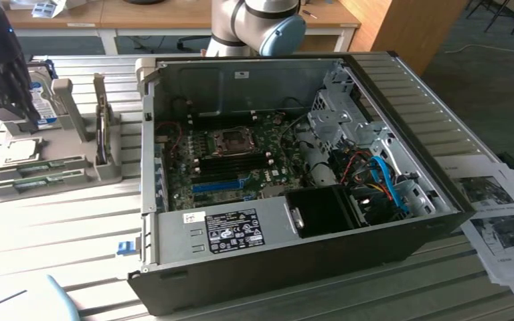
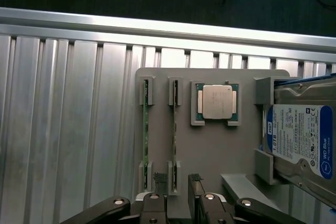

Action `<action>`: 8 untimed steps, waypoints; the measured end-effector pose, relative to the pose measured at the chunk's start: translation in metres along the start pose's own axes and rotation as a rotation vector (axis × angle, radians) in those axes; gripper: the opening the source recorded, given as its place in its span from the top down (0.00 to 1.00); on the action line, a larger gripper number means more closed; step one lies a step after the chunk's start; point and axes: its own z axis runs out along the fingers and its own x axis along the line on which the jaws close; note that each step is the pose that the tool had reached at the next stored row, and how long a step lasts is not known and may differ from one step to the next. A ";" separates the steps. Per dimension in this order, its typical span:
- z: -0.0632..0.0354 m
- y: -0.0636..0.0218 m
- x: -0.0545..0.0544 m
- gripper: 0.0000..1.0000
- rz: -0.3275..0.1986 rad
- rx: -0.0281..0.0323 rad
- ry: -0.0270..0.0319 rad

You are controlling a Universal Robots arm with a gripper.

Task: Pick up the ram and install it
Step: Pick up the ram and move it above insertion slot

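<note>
Two rams, thin green strips, stand on edge in slots of a grey holder (image 2: pixel 210 150); one ram (image 2: pixel 145 135) is the outer one, the other ram (image 2: pixel 175 129) is beside the CPU (image 2: pixel 216 102). My gripper (image 2: pixel 177 183) is open, and its fingertips (image 2: pixel 160 179) sit on either side of the second ram's end, slightly above it. In the exterior view the gripper (image 1: pixel 18 120) hangs over the holder (image 1: pixel 38 175) at the exterior view's left. The open computer case (image 1: pixel 284 174) holds the motherboard with dark memory slots (image 1: pixel 235 160).
A silver hard drive with a blue label (image 2: pixel 302 140) stands in the holder close to the gripper. A bright blue slot (image 1: pixel 217 185) lies on the motherboard. Printed papers (image 1: pixel 498 221) lie at the exterior view's right. The ribbed metal table (image 2: pixel 63 129) surrounds the holder.
</note>
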 end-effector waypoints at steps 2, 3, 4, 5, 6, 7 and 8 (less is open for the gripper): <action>0.0016 0.0000 0.001 0.71 0.000 -0.0001 0.0000; 0.0024 0.0000 0.001 0.71 0.000 -0.0001 0.0001; 0.0032 0.0000 0.001 0.71 0.000 0.0000 0.0000; 0.0041 0.0000 0.002 0.71 0.000 -0.0001 0.0000; 0.0050 0.0001 0.002 0.71 0.000 0.0000 0.0000; 0.0059 0.0001 0.002 0.71 0.000 0.0000 -0.0001; 0.0069 0.0001 0.002 0.71 0.000 0.0000 0.0000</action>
